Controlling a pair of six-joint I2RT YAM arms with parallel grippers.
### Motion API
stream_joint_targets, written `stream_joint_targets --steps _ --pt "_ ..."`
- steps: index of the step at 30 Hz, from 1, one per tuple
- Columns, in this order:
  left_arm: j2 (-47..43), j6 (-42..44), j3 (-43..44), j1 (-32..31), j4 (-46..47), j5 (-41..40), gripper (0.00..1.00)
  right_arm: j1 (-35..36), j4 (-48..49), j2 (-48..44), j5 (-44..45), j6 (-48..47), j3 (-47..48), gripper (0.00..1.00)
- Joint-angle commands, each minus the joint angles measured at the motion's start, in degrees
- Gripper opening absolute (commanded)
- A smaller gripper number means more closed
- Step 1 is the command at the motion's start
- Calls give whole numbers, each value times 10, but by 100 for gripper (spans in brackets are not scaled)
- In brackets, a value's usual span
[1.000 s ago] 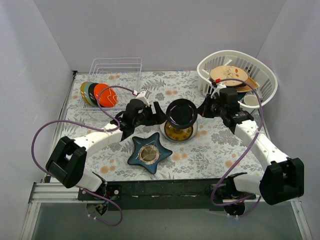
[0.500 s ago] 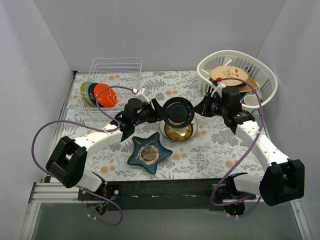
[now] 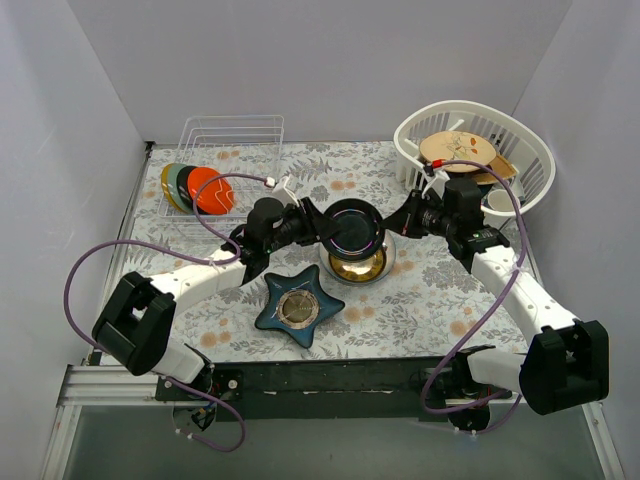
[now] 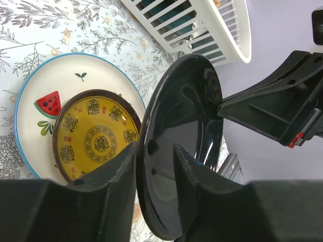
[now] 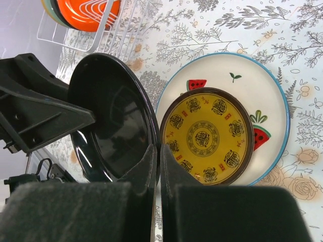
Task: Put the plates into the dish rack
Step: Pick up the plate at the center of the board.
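A glossy black plate point(image 3: 352, 228) point(image 4: 186, 136) point(image 5: 108, 121) hangs on edge above the mat's middle. My right gripper point(image 3: 405, 215) point(image 5: 158, 148) is shut on its right rim. My left gripper point(image 3: 318, 228) point(image 4: 155, 148) straddles the opposite rim, open, with a gap still showing beside the rim. Below lies a yellow plate with brown pattern point(image 3: 358, 265) point(image 4: 96, 133) point(image 5: 207, 136) on a watermelon-painted plate point(image 4: 50, 85) point(image 5: 272, 101). The wire dish rack point(image 3: 232, 135) point(image 5: 121, 30) stands at the back left, with several plates upright at its near end, an orange-red one point(image 3: 205, 190) point(image 5: 86, 10) foremost.
A dark blue star-shaped dish point(image 3: 298, 308) lies near the front, just below the left arm. The white slotted basket point(image 3: 475, 150) point(image 4: 202, 25) with dishes stands at the back right, behind the right arm. Grey walls close in the sides and back.
My left gripper has slid right onto the black plate's left rim and its jaws have narrowed around it. The right gripper has kept its hold, shifting the plate slightly left.
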Motion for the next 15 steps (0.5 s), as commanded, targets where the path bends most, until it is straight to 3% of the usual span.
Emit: stream_joint_targets --steps 1,2,4,10,11,15 --pt "-3 -5 -9 -4 19 12 24 -3 47 -14 -31 17 -8 1" --pt "-3 -5 -9 -4 19 12 12 -3 47 -15 -30 16 -7 1" --pt "-4 -5 -10 -5 18 12 1 -3 47 -16 -28 15 -8 1" --pt "-11 -5 -11 -5 19 10 0 -4 39 -20 -26 1 -3 4" --pt "-15 -5 -9 -6 18 10 0 -3 40 -23 -25 0 -4 13" --pt "-22 -3 -2 -5 11 12 0 -3 46 -26 -30 -2 -7 31"
